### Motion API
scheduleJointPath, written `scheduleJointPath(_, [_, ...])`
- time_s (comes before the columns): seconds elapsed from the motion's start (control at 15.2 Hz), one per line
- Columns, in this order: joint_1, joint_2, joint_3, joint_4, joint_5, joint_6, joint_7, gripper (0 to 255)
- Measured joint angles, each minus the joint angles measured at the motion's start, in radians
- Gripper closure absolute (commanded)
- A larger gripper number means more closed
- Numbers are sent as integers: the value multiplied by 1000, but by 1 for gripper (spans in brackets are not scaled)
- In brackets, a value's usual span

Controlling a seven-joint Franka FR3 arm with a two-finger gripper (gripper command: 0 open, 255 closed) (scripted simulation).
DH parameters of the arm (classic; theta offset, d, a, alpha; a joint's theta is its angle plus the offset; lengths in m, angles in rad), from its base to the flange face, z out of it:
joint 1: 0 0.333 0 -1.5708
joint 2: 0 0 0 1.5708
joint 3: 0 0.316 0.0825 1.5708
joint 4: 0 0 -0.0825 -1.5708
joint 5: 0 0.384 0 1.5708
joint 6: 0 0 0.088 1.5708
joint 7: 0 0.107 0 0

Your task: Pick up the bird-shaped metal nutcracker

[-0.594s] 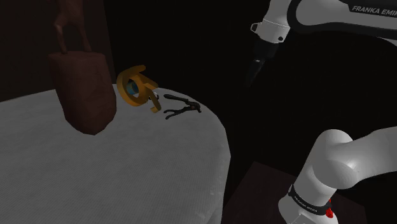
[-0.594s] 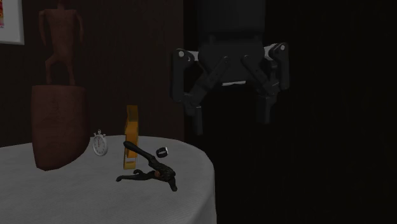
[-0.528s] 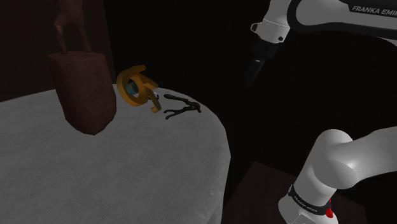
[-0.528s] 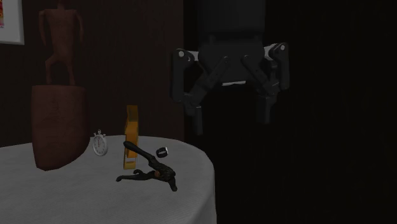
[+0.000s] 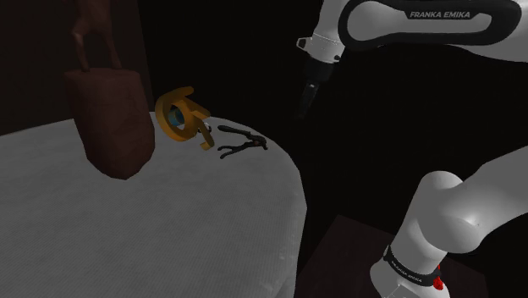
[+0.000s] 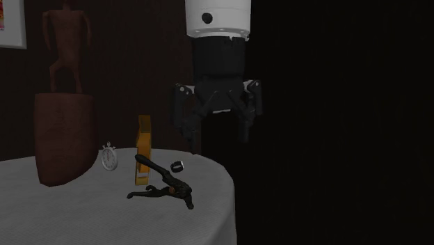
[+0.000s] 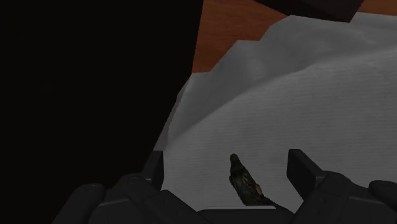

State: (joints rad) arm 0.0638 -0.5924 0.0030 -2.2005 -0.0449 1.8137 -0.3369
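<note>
Shoulder view: nutcracker [image 5: 241, 142] is a dark, thin piece lying flat on the white bench [image 5: 169, 229], close to its rounded edge. An orange ornament [image 5: 182, 117] sits just beside the nutcracker, a brown pedestal [image 5: 110, 118] farther off. The hand [image 5: 305, 107] hangs well above the nutcracker, offset to the shoulder view's right, out past the bench edge.

Second exterior view: hand [image 6: 218, 136] is pointing down, fingers spread wide, nothing between them. The nutcracker [image 6: 163, 184] is below it and to this view's left, handles splayed on the bench [image 6: 83, 209]. Clear air gap between hand and nutcracker.

Wrist view: the nutcracker's [image 7: 245, 184] dark tip pokes up between the two fingers [image 7: 299, 167], touching neither. The bench [image 7: 305, 95] cloth lies beyond it.

Step, as I read it: approach, no grasp yet. Next move needs:
- shift the hand sideways until it is centred over the nutcracker body
- yaw so the fingers straddle the narrow body, not the splayed handles
- descend nearly to the cloth, since the part lies low
- close, then lift straight up, clear of the ornament beside the nutcracker
</note>
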Motion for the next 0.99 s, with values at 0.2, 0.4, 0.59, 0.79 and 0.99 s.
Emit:
scheduleJointPath(0.2, [36,104,-4,58,14,41,-75,0])
scheduleJointPath(0.4, [67,207,-10,112,30,84,-159,0])
scheduleJointPath(0.59, [99,304,-4,178,48,108,-233,0])
scheduleJointPath(0.79, [128,399,7,247,65,125,-305,0])
scheduleJointPath(0.99, [148,466,19,294,77,138,-354,0])
